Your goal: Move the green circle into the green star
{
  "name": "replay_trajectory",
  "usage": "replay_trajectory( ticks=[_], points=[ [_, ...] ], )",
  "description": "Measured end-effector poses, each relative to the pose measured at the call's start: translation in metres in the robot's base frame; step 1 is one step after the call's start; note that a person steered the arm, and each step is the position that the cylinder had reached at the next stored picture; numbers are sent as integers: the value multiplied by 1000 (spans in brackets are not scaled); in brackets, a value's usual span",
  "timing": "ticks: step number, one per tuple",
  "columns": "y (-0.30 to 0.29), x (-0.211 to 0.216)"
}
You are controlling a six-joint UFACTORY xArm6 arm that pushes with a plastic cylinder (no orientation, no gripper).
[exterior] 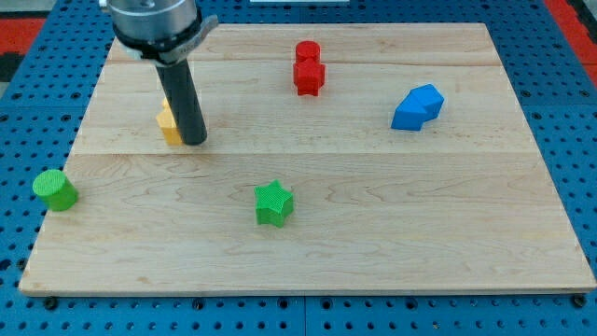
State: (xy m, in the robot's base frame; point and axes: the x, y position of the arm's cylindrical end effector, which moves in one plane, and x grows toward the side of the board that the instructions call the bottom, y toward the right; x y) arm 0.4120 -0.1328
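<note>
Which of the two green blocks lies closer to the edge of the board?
The green circle, at the view's left. It sits almost on the wooden board's left edge, while the green star stands well inside, near the middle. My tip is beside the yellow blocks.

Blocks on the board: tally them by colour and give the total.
Green: 2, the green circle and the green star
Red: 2, the red star and the red round block
Blue: 2, the blue triangle and the blue block beside it
Yellow: 2, the yellow blocks, beside my tip
Total: 8

We note green circle (55,189): upright cylinder, at board's left edge | green star (274,203): flat on board, lower centre | well apart, not touching.
</note>
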Motion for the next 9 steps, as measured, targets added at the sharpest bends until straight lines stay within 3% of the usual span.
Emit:
replay_trajectory(
  ticks=[1, 2, 3, 4, 5, 6, 8, 9],
  points=[
    [28, 0],
    [18, 38],
    [-42, 32],
    [-149, -15],
    [-170, -13],
    [-172, -10],
    [-172, 57],
    [-172, 57]
  ],
)
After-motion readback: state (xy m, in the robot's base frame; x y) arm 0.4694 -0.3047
